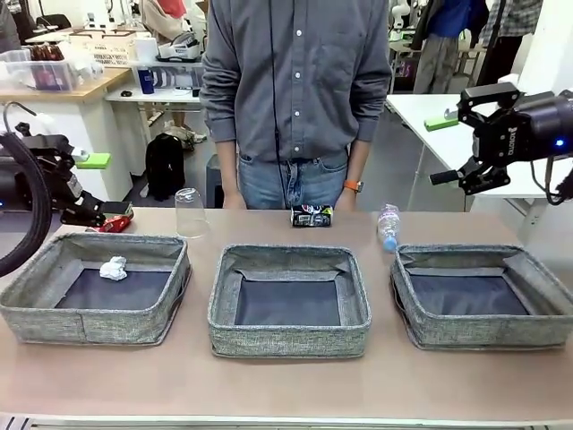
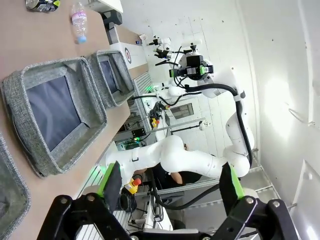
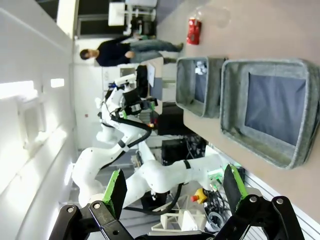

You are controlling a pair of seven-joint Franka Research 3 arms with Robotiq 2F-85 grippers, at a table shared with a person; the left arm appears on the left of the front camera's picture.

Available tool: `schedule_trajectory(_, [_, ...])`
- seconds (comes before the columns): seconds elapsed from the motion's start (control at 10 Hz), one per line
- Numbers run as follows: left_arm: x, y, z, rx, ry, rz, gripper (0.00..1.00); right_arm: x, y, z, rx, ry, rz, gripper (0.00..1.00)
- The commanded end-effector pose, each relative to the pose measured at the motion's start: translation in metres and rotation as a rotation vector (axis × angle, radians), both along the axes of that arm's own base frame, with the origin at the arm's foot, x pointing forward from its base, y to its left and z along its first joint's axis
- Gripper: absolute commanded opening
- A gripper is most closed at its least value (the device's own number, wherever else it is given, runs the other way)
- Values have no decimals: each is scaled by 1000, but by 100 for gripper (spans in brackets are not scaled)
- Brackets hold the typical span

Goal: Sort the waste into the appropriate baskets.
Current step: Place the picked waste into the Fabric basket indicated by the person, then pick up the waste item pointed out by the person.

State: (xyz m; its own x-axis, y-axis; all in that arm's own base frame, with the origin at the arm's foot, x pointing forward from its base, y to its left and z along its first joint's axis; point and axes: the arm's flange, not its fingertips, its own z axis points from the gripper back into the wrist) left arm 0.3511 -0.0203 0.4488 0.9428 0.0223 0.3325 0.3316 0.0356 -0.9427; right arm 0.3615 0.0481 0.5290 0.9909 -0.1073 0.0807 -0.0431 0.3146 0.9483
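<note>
Grey woven fabric bins (image 1: 288, 339) across lower frame; crumpled white paper ball (image 1: 114, 268) in leftmost; dark printed can (image 1: 312, 215) above middle one. Left gripper (image 2: 170, 182), right gripper (image 3: 175, 185): jaws apart.

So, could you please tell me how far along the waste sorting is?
Done: the crumpled paper ball lies in the left basket. In hand: nothing; the left gripper and right gripper are open and empty. Left: the red can, plastic cup, dark can and water bottle sit on the table beyond the baskets; the middle basket and right basket hold nothing.
</note>
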Motion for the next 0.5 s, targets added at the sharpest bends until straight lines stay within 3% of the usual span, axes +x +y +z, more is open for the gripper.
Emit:
schedule_trajectory(0.0, [-1,0,3,-9,-19,3,100,2,-2,4,4,20,0,100])
schedule_trajectory(0.4, [-1,0,3,-9,-19,3,100,2,-2,4,4,20,0,100])
